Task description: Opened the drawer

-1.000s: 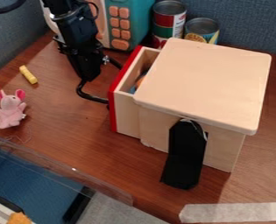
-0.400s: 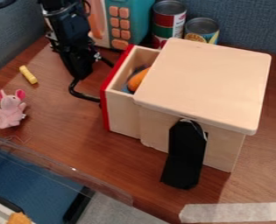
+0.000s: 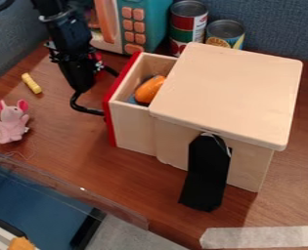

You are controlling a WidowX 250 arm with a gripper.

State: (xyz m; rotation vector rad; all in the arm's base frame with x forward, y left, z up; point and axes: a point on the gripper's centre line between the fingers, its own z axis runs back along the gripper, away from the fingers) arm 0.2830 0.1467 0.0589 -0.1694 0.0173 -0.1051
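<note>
My hand [image 3: 81, 88] is at the black handle [image 3: 87, 111] on the drawer's red front [image 3: 110, 114], upper left of the view. Can't tell if it's clenched on the handle, just hooked behind it, or released. Drawer [image 3: 133, 128] is out on the left side of the pale wooden box [image 3: 231, 88], standing well proud of it, back part under the box top. Inside, an orange item [image 3: 149, 89] and a bit of something blue [image 3: 133, 100] are in plain view, so I'd log the opening as only partly done. Can't see a stop, so full travel is unconfirmed. Left, by my guess: a good deal more pull away from the box, then let go and back off clear of the handle, without nudging the front shut. Farther out, on the worktop [image 3: 71, 166]: pink plush toy [image 3: 12, 122] and yellow piece [image 3: 31, 83] to the left, teal toy appliance [image 3: 146, 22] and two cans behind. None of these needs handling for this task.
</note>
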